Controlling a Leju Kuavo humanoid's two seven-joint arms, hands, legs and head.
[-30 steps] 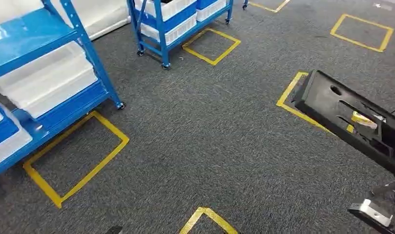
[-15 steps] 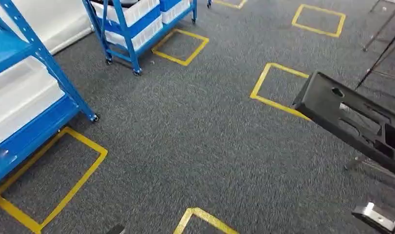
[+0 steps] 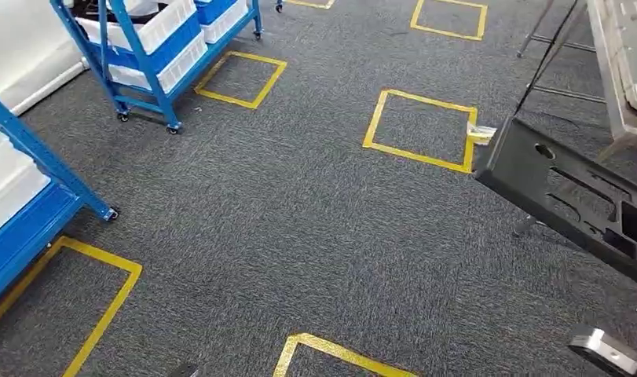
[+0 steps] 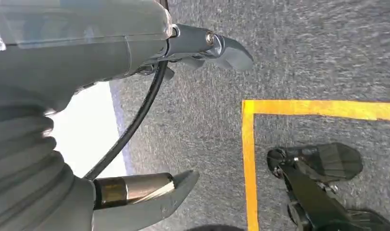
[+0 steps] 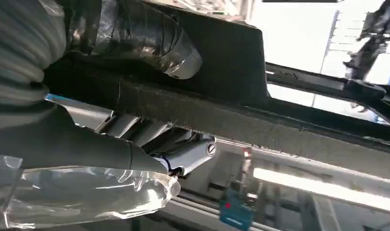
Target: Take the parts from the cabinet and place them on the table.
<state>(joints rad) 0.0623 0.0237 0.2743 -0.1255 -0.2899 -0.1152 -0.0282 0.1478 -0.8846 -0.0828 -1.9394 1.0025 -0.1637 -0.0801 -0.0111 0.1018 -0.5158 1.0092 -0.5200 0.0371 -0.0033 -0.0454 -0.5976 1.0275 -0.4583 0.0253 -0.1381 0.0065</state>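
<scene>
A long black moulded part with cut-outs juts across the right side of the head view, above the carpet. My right hand grips its edge, thumb on one face and fingers on the other. My left hand hangs over the floor, fingers apart and holding nothing. A blue wheeled cabinet with white bins stands at the far left. The corner of a metal table shows at the far right.
Grey carpet carries yellow taped squares. A second blue rack stands close on the left. Thin dark stand legs slant down beside the table. A yellow line crosses the floor under my left hand.
The camera has turned to the right: both blue racks slid left and the table corner came into view. The black part stays held in my right hand.
</scene>
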